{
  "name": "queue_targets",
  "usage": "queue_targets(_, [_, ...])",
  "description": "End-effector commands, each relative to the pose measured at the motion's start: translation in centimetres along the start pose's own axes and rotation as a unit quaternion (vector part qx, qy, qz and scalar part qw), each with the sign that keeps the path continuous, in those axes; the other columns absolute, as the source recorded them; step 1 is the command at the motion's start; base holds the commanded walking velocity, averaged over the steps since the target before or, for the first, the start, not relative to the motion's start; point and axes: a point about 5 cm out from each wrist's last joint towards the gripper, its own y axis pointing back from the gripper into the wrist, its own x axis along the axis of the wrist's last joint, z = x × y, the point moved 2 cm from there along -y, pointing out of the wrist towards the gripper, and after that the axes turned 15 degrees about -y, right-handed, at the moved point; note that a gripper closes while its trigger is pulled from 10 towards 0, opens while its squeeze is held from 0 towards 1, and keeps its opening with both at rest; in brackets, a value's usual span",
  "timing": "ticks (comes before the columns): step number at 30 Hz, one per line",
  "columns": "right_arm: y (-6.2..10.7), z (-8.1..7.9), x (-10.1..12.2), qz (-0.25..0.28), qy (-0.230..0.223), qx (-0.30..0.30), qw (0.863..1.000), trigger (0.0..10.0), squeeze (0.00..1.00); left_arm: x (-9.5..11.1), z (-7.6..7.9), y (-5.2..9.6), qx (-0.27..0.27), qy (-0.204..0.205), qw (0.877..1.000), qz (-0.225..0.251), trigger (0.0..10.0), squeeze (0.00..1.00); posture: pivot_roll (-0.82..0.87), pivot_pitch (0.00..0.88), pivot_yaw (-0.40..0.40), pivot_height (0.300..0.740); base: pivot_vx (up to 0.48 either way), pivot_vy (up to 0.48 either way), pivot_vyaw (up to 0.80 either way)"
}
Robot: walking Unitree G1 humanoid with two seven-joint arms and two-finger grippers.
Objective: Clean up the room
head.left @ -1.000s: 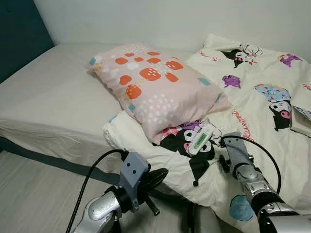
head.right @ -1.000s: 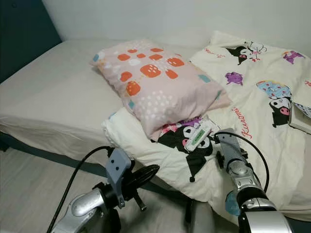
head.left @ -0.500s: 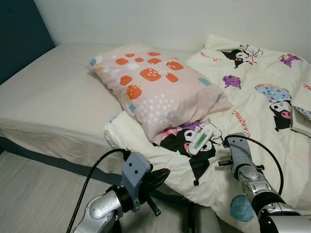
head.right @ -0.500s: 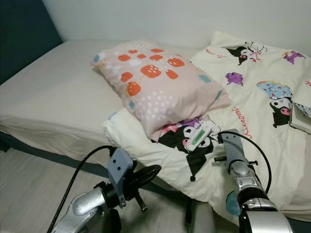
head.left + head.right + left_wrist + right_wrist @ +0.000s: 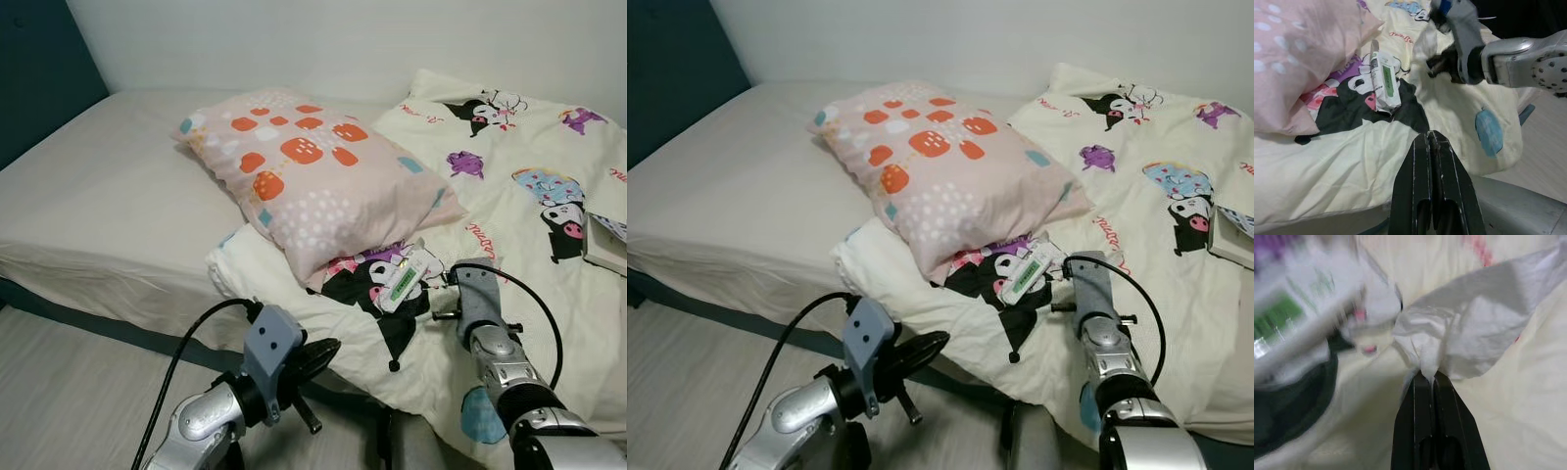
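A white and green packet [image 5: 403, 281] lies on the cartoon-print quilt [image 5: 529, 147], just below a pink pillow [image 5: 313, 181] with orange spots. My right gripper [image 5: 1428, 377] is shut on a crumpled white tissue [image 5: 1469, 333], right beside the packet, which is blurred in the right wrist view. From the head, the right gripper [image 5: 449, 294] sits low over the quilt to the right of the packet. My left gripper [image 5: 318, 354] is shut and empty, held in front of the bed's edge. Its fingers [image 5: 1430, 161] point toward the packet [image 5: 1383, 81].
The bed's bare cream mattress [image 5: 108, 196] stretches left of the pillow, with a dark headboard [image 5: 39, 69] at the far left. A flat book-like object [image 5: 607, 245] lies on the quilt at the right edge. Wooden floor [image 5: 69, 382] runs below the bed.
My right wrist has turned and crept a little closer to the packet. The left arm has stayed put.
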Motion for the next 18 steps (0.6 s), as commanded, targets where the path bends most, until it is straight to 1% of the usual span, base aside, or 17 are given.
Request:
queue_targets(1, [0.2, -1.0, 0.5, 0.023, -0.016, 0.017, 0.999, 10.0, 0.00, -0.5, 0.0, 0.4, -0.001, 0.006, 1.000, -0.014, 10.0, 0.00, -0.03, 0.208, 0.038, 0.567, 0.000, 0.000, 0.00])
queue_targets(2, [0.3, -1.3, 0.2, 0.020, -0.015, 0.026, 0.999, 10.0, 0.00, -0.5, 0.0, 0.4, -0.002, 0.007, 1.000, -0.014, 10.0, 0.00, -0.03, 0.208, 0.038, 0.567, 0.000, 0.000, 0.00])
queue_targets(3, [0.3, -1.3, 0.2, 0.020, -0.015, 0.026, 0.999, 10.0, 0.00, -0.5, 0.0, 0.4, -0.002, 0.007, 1.000, -0.014, 10.0, 0.00, -0.03, 0.208, 0.038, 0.567, 0.000, 0.000, 0.00])
queue_targets(5, [0.5, -1.9, -0.5, 0.010, -0.004, 0.041, 0.999, 10.0, 0.00, -0.5, 0.1, 0.4, -0.002, 0.007, 1.000, -0.014, 10.0, 0.00, -0.02, 0.209, 0.036, 0.567, 0.000, 0.000, 0.00])
queue_targets(6, [0.7, -2.1, -1.1, 0.002, 0.003, 0.047, 0.999, 10.0, 0.45, -0.5, 0.1, 0.4, -0.002, 0.007, 1.000, -0.014, 10.0, 0.00, -0.02, 0.210, 0.036, 0.567, 0.000, 0.000, 0.00])
queue_targets(9, [0.9, -2.2, -1.6, -0.005, 0.010, 0.053, 0.999, 10.0, 0.45, -0.5, 0.2, 0.4, -0.003, 0.007, 1.000, -0.014, 10.0, 0.00, -0.03, 0.209, 0.036, 0.567, 0.000, 0.000, 0.00])
queue_targets(10, [0.9, -2.2, -2.1, -0.013, 0.011, 0.054, 0.998, 10.0, 1.00, -0.5, 0.3, 0.4, -0.004, 0.007, 1.000, -0.014, 10.0, 0.00, -0.02, 0.210, 0.036, 0.567, 0.000, 0.000, 0.00])
queue_targets(12, [0.9, -2.2, -2.1, -0.013, 0.011, 0.054, 0.998, 10.0, 1.00, -0.5, 0.3, 0.4, -0.004, 0.007, 1.000, -0.014, 10.0, 0.00, -0.02, 0.210, 0.036, 0.567, 0.000, 0.000, 0.00])
queue_targets(14, [1.1, -2.0, -2.9, -0.035, 0.020, 0.052, 0.998, 10.0, 1.00, -0.5, 0.5, 0.4, -0.007, 0.008, 1.000, -0.015, 10.0, 0.00, -0.02, 0.213, 0.036, 0.567, 0.000, 0.000, 0.00])
queue_targets(16, [1.1, -1.9, -3.1, -0.042, 0.025, 0.051, 0.997, 10.0, 1.00, -0.5, 0.5, 0.4, -0.008, 0.008, 1.000, -0.015, 10.0, 0.00, -0.02, 0.213, 0.036, 0.567, 0.000, 0.000, 0.00])
queue_targets(17, [1.2, -1.8, -3.3, -0.048, 0.029, 0.050, 0.997, 10.0, 0.28, -0.5, 0.6, 0.4, -0.009, 0.008, 1.000, -0.015, 10.0, 0.00, -0.02, 0.212, 0.036, 0.567, 0.000, 0.000, 0.00])
queue_targets(18, [1.2, -1.8, -3.3, -0.048, 0.029, 0.050, 0.997, 10.0, 0.28, -0.5, 0.6, 0.4, -0.009, 0.008, 1.000, -0.015, 10.0, 0.00, -0.02, 0.212, 0.036, 0.567, 0.000, 0.000, 0.00])
